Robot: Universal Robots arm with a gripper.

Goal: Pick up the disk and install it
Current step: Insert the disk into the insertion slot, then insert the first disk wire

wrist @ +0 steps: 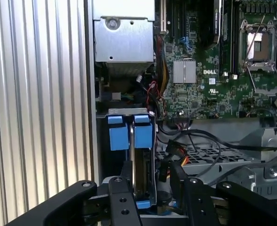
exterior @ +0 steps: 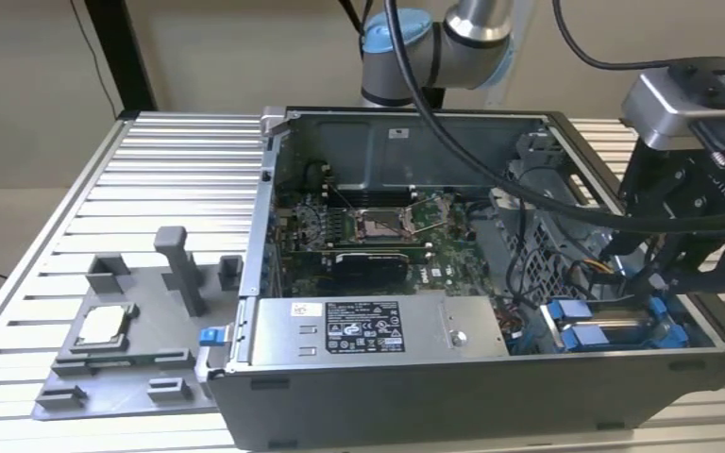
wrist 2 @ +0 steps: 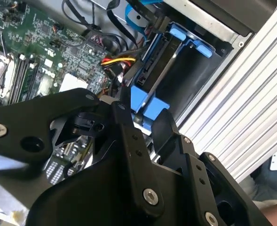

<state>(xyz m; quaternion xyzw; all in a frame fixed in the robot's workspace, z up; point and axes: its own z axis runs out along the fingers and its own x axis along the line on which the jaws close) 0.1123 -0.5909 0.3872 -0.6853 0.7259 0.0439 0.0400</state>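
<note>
Open computer case (exterior: 463,396) on ribbed metal table (exterior: 174,170). Gripper (exterior: 665,274) is down inside the case's corner drive bay, beside the case's side wall. The disk (wrist: 138,155) stands on edge in that bay, blue frame tabs up, running parallel to the case wall. In both wrist views the gripper (wrist: 151,165) straddles the disk's end; whether the jaws clamp it or stand off is unclear. Tight on both flanks: case wall just beside the disk on one side, a bundle of cables (wrist: 176,150) near the other. Motherboard (exterior: 376,226) is further in, and the grey box (exterior: 362,330) lies along the case's front edge. Table outside the wall is open.

In the second wrist view the gripper (wrist 2: 143,110) has the disk's (wrist 2: 145,101) blue frame between its tips.
</note>
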